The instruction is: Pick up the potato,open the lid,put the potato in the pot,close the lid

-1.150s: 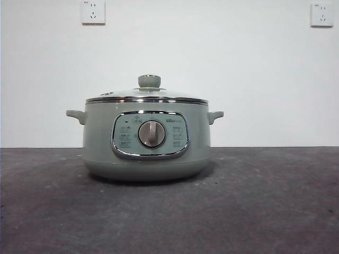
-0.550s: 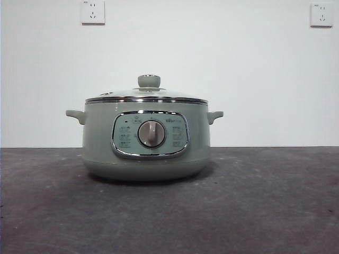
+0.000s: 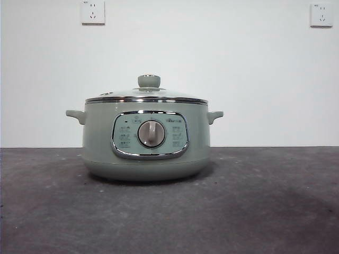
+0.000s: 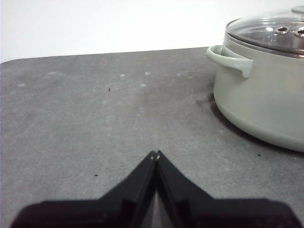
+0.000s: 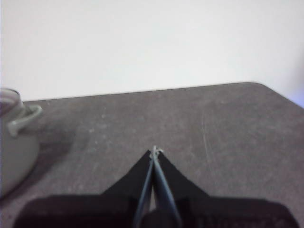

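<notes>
You see the pot (image 3: 146,138) standing mid-worktop toward the back edge, the lid (image 3: 146,96) seated on its rim. No potato shows in any view. Your left gripper (image 4: 155,154) hangs over bare table (image 3: 265,211) beside the pot's handle, jaws pressed together, empty. Your right gripper (image 5: 155,152) does likewise on the other side.

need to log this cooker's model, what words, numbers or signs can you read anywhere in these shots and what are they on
Nothing reads clearly enough to quote.
Control panel on the pot: a small brand mark above the dial and tiny icon labels on either side, all too small and blurred to read.
Wall sockets: only slot holes, no lettering legible.
Lid: no text visible.
</notes>
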Motion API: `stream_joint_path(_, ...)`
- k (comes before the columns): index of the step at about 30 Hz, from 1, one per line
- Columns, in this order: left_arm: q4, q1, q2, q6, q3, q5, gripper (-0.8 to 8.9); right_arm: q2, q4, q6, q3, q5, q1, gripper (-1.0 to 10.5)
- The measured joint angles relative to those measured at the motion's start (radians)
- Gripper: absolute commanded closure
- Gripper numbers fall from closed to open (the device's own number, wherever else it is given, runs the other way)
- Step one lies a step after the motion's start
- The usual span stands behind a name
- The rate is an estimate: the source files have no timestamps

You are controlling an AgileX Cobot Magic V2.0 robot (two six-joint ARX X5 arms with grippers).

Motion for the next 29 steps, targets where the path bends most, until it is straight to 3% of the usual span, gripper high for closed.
stream_joint_path(8,0.000,0.000,0.015,0.000,0.000,0.000,8.15,0.015,-0.011,0.000,-0.092,0.000,-0.002,9.5)
stream_joint_path(29,0.000,0.000,0.018,0.000,0.000,0.000,8.15,0.003,-0.046,0.000,-0.095,0.000,-0.002,9.5)
